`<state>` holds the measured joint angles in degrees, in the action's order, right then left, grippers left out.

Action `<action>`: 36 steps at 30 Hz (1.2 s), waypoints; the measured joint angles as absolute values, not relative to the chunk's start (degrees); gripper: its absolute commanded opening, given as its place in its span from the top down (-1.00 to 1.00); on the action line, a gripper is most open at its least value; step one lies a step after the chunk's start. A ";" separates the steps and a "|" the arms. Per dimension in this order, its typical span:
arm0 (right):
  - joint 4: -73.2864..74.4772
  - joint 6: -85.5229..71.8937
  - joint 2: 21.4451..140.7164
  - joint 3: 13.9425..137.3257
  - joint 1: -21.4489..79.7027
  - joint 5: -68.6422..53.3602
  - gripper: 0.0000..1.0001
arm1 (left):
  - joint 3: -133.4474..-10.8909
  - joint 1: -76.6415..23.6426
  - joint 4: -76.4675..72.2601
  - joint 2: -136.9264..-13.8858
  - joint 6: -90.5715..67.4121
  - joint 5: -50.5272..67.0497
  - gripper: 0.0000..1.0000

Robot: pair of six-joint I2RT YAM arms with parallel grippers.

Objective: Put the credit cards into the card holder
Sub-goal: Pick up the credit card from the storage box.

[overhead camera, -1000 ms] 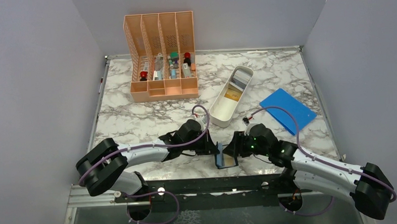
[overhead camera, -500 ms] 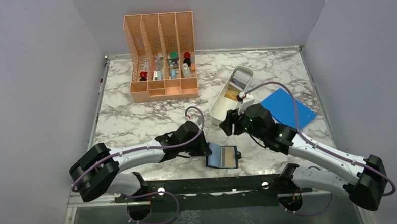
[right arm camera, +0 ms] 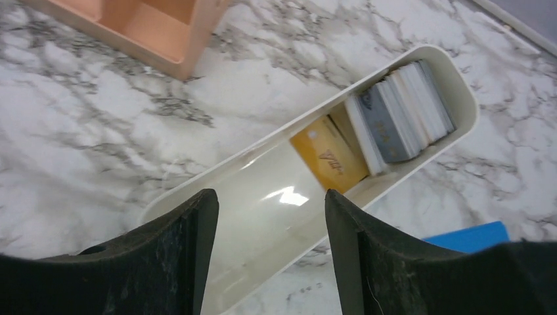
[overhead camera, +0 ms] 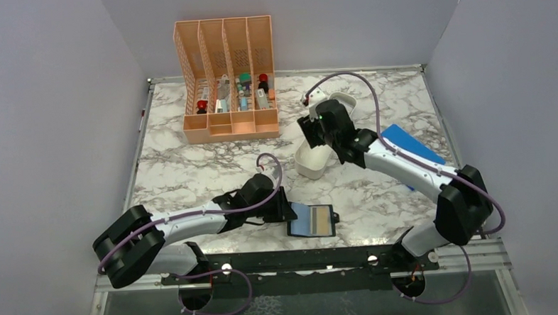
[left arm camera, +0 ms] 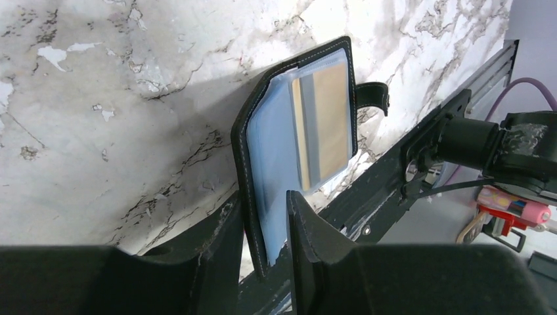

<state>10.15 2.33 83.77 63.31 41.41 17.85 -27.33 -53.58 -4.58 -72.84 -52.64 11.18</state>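
1. Gripper, left [left arm camera: 263, 205]: a second ago I had it clamped on the card holder, which stood on edge between my two arms. Now its jaws stand parted astride the holder's near-left cover edge, letting go rather than pinching.
2. Card holder [overhead camera: 313, 220]: it has dropped from upright to lying open on the marble table [overhead camera: 191, 168], at the near edge, sleeves up. Its long axis runs left to right along that edge, its fold runs near to far, and its snap tab [overhead camera: 333, 217] points right. A tan card [left arm camera: 326, 121] sits in the right-hand leaf. The left leaf looks bluish; I cannot tell whether it holds a card.
3. Gripper, right [right arm camera: 269, 197]: it has left the holder's side for the white tray [right arm camera: 420, 47] farther back. Its fingers are spread wide with nothing between them, above the tray's bare near half.
4. Credit cards [right arm camera: 402, 105]: these stand stacked on edge in the tray's far end, with a yellow card [right arm camera: 327, 157] leaning before them. Judgement: one insertion is finished, and I am starting to fetch the next card.
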 measured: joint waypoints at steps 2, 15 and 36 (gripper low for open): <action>10.11 5.48 86.28 64.79 38.39 17.98 -0.28 | -25.93 -53.58 -5.98 -72.16 -52.90 11.44 0.36; 10.07 20.80 104.51 74.35 26.76 18.57 -0.16 | -23.62 -53.58 -10.72 -71.55 -54.33 12.64 0.36; 6.37 30.41 114.80 78.06 26.59 22.33 -0.08 | -23.46 -53.58 -10.66 -68.47 -54.41 12.71 0.35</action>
